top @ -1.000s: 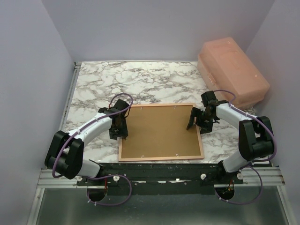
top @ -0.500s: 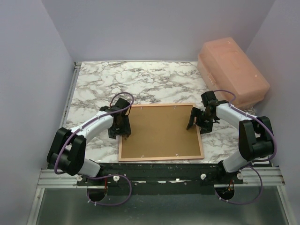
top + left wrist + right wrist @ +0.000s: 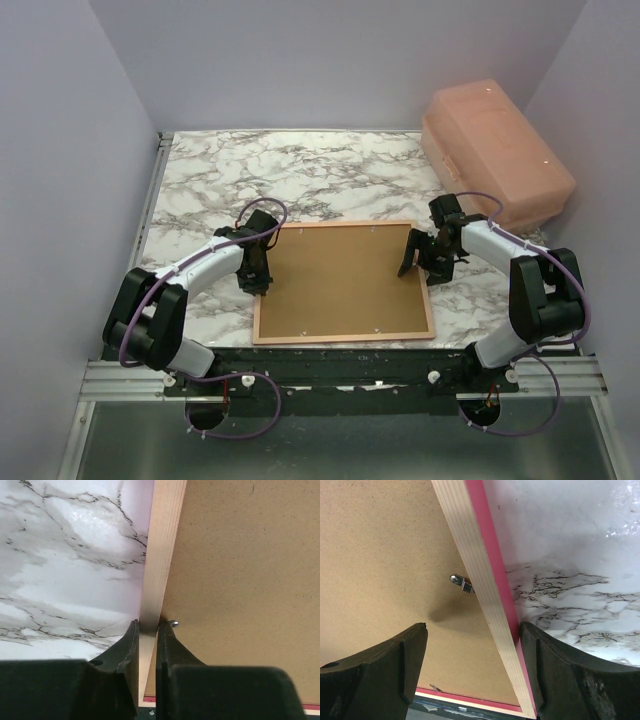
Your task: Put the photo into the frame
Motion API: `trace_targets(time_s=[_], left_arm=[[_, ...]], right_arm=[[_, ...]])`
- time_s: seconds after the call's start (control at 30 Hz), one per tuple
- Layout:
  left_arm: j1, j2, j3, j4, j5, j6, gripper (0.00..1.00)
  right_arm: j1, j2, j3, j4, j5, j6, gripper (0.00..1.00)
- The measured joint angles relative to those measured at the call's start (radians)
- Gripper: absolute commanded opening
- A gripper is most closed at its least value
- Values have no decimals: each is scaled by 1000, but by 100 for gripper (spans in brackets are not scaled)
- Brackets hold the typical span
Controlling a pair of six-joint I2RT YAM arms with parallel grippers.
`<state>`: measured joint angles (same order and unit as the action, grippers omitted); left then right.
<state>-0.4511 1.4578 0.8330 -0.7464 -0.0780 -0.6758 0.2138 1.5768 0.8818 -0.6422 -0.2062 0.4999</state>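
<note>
Within face-down frame, backing board seated; pink bin contents hidden

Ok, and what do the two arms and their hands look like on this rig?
Left arm and right arm match: white link shells, bulky black joints, a purple cable looping loosely along each. Left hand and right hand each have two matte black fingers, thick at the base, tapering toward the tips.
</note>
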Motion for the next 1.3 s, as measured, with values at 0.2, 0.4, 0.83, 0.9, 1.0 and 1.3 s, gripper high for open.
trace_targets(time_s=[0.2, 0.4, 0.83, 0.9, 1.0, 1.3], left_arm=[[0, 0, 0, 0, -1, 3, 0], [0, -6, 1, -2, -1, 6, 43], [-3, -137, -7, -21, 19, -5, 67], [-3, -165, -33, -17, 32, -10, 67], [-3, -204, -103, -14, 68, -24, 67], [14, -215, -216, 19, 205, -53, 67]], right_arm=[[0, 0, 0, 0, 0, 0, 82], [0, 0, 0, 0, 0, 0, 82], [0, -30, -20, -9, 6, 37, 90], [0, -38, -29, -18, 5, 44, 91], [0, -49, -42, -28, -7, 51, 91], [-2, -110, -118, -23, -99, 68, 91]])
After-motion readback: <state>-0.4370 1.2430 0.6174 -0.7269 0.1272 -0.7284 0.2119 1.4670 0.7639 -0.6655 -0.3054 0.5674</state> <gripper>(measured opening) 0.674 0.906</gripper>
